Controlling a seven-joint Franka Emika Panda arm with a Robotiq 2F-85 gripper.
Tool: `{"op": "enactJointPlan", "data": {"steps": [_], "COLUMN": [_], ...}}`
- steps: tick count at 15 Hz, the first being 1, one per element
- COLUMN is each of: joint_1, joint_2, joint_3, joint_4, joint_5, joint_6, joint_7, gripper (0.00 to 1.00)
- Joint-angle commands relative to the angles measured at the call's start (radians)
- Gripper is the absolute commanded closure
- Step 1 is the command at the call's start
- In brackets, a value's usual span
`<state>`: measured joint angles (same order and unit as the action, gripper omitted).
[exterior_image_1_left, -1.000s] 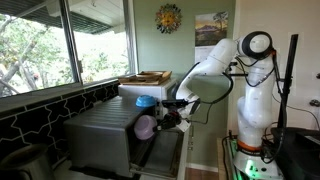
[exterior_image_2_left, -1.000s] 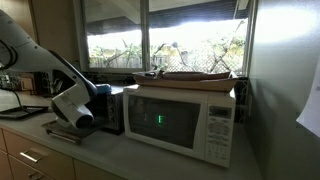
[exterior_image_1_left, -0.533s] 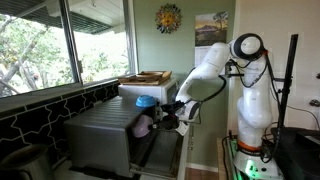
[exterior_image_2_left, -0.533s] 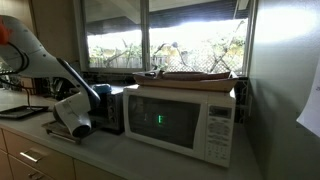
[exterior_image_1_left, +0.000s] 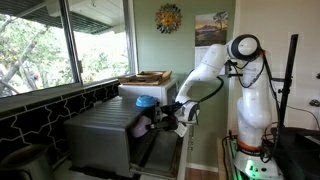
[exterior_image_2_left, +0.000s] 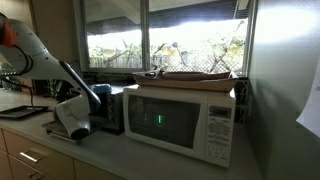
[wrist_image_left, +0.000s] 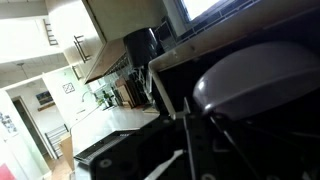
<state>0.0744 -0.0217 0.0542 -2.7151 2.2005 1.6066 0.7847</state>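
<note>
— Black toaster oven (exterior_image_2_left: 110, 110) sits just beside the white microwave (exterior_image_2_left: 180, 122), right?
— Yep. We see the gripper (exterior_image_1_left: 161, 120) at its front, jaws squeezed almost together. A lavender bowl is pinched.

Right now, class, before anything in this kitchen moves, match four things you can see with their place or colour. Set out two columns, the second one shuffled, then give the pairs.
Things:
1. microwave
2. wooden tray
3. sun ornament
4. blue object

Place or colour:
A. hangs on the wall
B. white, with a green reflection in its door
C. sits on the small black oven
D. lies on top of the microwave

Pairs: 1-B, 2-D, 3-A, 4-C
</note>
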Motion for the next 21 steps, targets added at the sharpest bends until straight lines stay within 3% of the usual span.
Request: {"op": "enactJointPlan", "data": {"steps": [1, 9, 10, 15, 21], "joint_1": [0.004, 0.014, 0.016, 0.030, 0.024], "joint_2": [0.004, -0.024, -0.028, -0.061, -0.122], "joint_3": [0.011, 0.027, 0.031, 0.053, 0.056], "joint_4": [0.015, 0.046, 0.052, 0.090, 0.127], "joint_5": [0.015, -0.018, -0.029, -0.113, -0.301], "joint_6": [0.025, 0.127, 0.149, 0.277, 0.350], "joint_7": [0.019, 0.029, 0.031, 0.048, 0.116], "gripper": [0.66, 0.05, 0.01, 0.00, 0.00]}}
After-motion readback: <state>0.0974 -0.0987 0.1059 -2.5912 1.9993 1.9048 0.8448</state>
